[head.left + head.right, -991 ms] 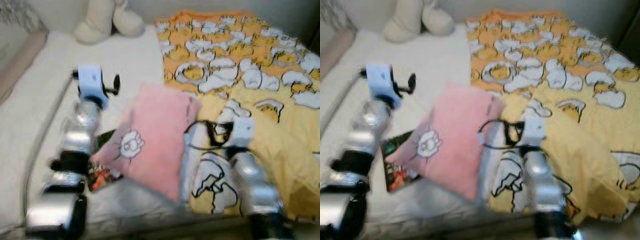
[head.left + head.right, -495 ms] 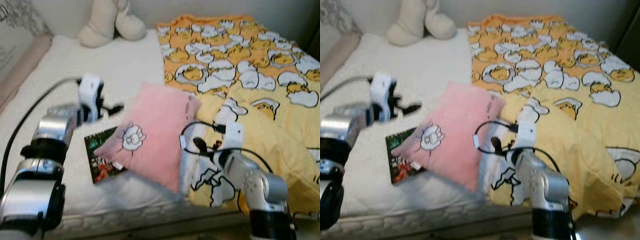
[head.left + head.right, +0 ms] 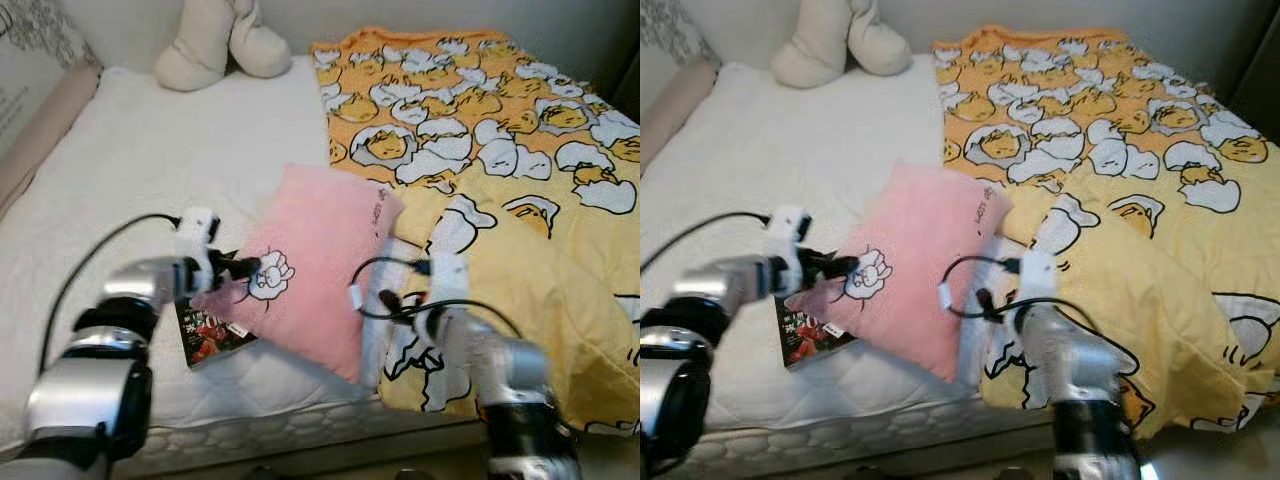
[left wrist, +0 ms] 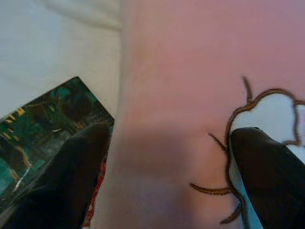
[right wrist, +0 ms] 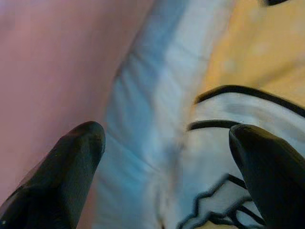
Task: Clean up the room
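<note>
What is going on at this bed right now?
A humanoid robot is reaching both arms toward a pink cushion with a white cartoon patch lying on the white mattress. Its left gripper, open, straddles the cushion's corner above a dark book. Its right gripper, open, sits beside the yellow patterned blanket.

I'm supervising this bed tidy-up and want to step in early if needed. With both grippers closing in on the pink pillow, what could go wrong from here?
1. The left gripper straddles the pink pillow edge right over the book; one finger may snag or drag the book along.
2. The right gripper sits open at the seam between pillow and yellow blanket, so it could pinch blanket instead of pillow.
3. Its loose cable hangs over the pillow and might catch.
</note>
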